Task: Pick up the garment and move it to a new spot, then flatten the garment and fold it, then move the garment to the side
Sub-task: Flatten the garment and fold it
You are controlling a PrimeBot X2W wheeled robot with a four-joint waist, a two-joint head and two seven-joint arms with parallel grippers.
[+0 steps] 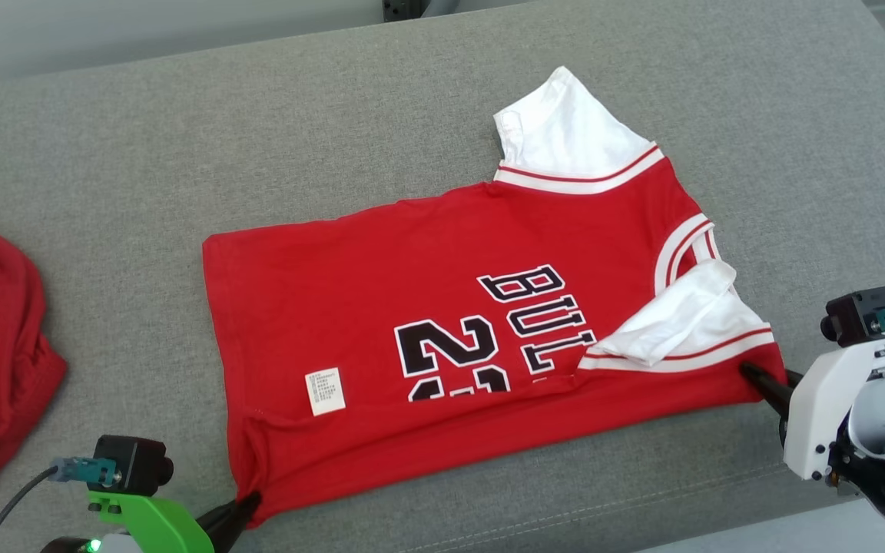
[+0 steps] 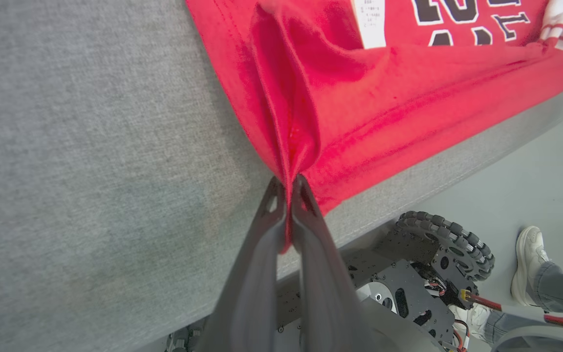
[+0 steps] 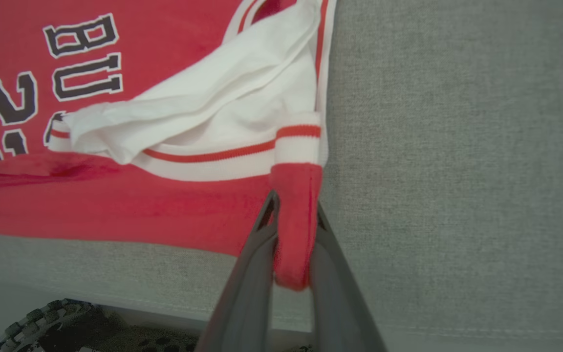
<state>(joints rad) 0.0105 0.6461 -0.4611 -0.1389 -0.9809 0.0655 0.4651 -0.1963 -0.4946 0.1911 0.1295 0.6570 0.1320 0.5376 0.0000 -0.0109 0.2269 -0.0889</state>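
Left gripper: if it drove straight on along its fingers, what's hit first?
The jersey. The left gripper is shut on its corner, so the bunched red fabric lies directly ahead, on the grey cushion; depth beyond is unclear.

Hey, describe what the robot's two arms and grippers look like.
The left gripper and right gripper each have two long dark fingers. The left wrist carries a bright green bracket, the right a white bracket. Each bears a black camera block with a teal plug; a grey cable trails from the left one.
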